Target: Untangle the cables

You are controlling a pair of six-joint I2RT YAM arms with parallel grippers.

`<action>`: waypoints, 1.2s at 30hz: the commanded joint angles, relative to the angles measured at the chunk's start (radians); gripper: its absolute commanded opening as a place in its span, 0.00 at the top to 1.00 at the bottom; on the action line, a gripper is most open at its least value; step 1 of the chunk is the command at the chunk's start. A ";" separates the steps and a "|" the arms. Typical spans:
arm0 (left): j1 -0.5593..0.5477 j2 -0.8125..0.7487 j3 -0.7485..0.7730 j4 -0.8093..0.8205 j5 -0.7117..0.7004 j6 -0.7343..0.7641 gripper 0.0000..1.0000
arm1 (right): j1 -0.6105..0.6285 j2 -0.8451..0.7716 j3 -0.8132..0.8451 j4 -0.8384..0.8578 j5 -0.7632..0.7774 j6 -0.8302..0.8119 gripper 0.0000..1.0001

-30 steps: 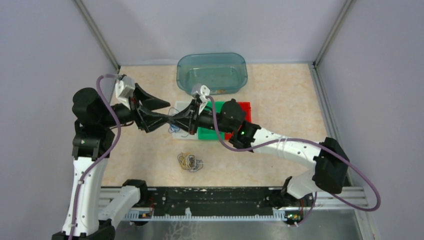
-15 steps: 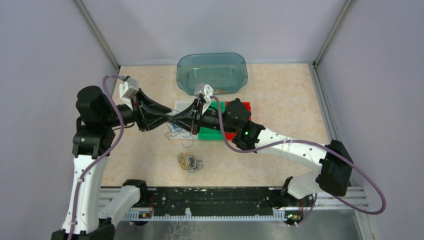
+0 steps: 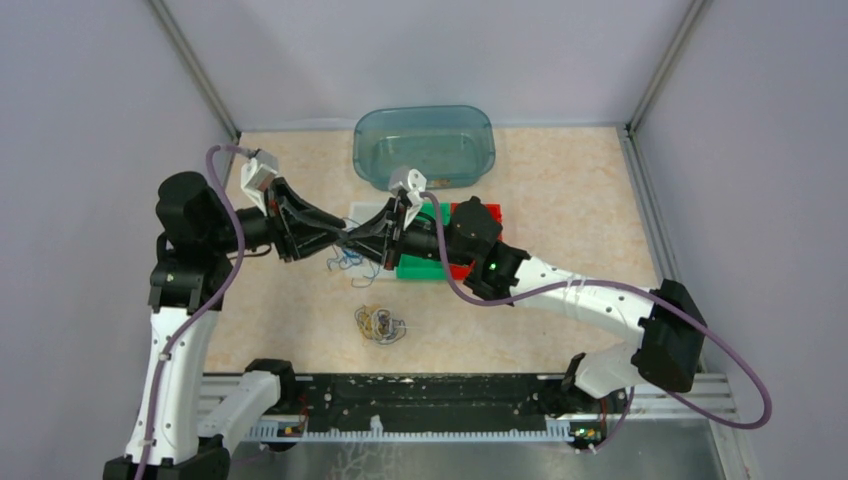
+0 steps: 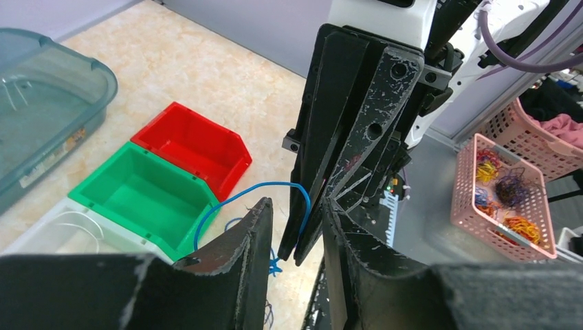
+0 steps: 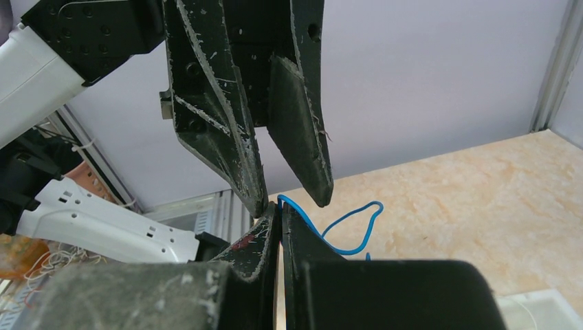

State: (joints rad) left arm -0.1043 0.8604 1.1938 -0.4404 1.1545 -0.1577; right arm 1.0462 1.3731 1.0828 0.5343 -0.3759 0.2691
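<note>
A small loose tangle of cables (image 3: 380,323), yellow-orange with darker strands, is seen lying on the table (image 3: 560,200) just beyond the arm bases, untouched and apart from both arms.

Farther in, above the table, the two grippers are brought tip to tip. The right gripper (image 5: 278,210) is clenched, and a blue cable (image 4: 275,183) is pinched between its closed tips. From that pinch the blue cable arcs out in a springy loop, and more thin blue strands (image 3: 347,262) are seen dangling beneath the meeting point. The left gripper (image 4: 295,220) is held with its jaws partly apart, set to either side of the right gripper's tips and the pinched cable; nothing is clamped in it.

The cables are judged to be very light, limp and thin, far thinner than a finger, so they are likely to slip from a loose or off-centre pinch. A single free strand, just beside the right gripper's hold, is judged the best place to be taken, flat in the pads and away from any knot. A gentle pull is advised, since crossed strands may snag and tighten.

Beyond the grippers, a green bin (image 4: 144,192) and a red bin (image 4: 192,148) are set side by side, with a clear tray (image 4: 41,237) beside the green one. Farthest back, a teal tub (image 3: 424,110) is placed.
</note>
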 commanded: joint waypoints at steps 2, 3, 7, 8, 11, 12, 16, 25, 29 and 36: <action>0.001 -0.003 -0.024 0.048 0.008 -0.096 0.61 | -0.003 0.005 0.042 0.054 -0.014 -0.006 1.00; 0.001 -0.005 -0.028 0.052 0.009 -0.102 0.61 | -0.003 0.007 0.043 0.056 -0.016 -0.005 1.00; 0.001 -0.014 -0.031 0.058 -0.014 -0.090 0.73 | -0.003 0.015 0.043 0.061 -0.015 -0.001 1.00; 0.000 -0.016 -0.033 0.069 -0.015 -0.092 0.78 | -0.003 0.016 0.043 0.061 -0.015 0.001 1.00; 0.002 -0.017 -0.038 0.091 -0.015 -0.103 0.95 | -0.003 0.018 0.046 0.058 -0.005 0.005 1.00; 0.001 -0.017 -0.038 0.092 -0.016 -0.102 0.99 | -0.003 0.017 0.046 0.056 0.002 0.005 1.00; 0.002 -0.019 -0.035 0.094 -0.030 -0.097 1.00 | -0.003 0.015 0.047 0.052 0.018 0.022 0.97; 0.002 -0.044 -0.013 0.255 -0.099 -0.189 1.00 | -0.005 0.047 -0.027 0.191 0.007 0.146 0.69; 0.000 -0.044 -0.010 0.283 -0.107 -0.221 1.00 | -0.003 0.101 -0.030 0.271 -0.036 0.231 0.67; 0.002 -0.047 -0.012 0.281 -0.121 -0.215 1.00 | 0.016 0.153 -0.026 0.309 -0.027 0.253 0.74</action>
State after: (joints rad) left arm -0.1043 0.8223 1.1625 -0.1909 1.0531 -0.3489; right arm 1.0515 1.5246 1.0538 0.7410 -0.3935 0.4831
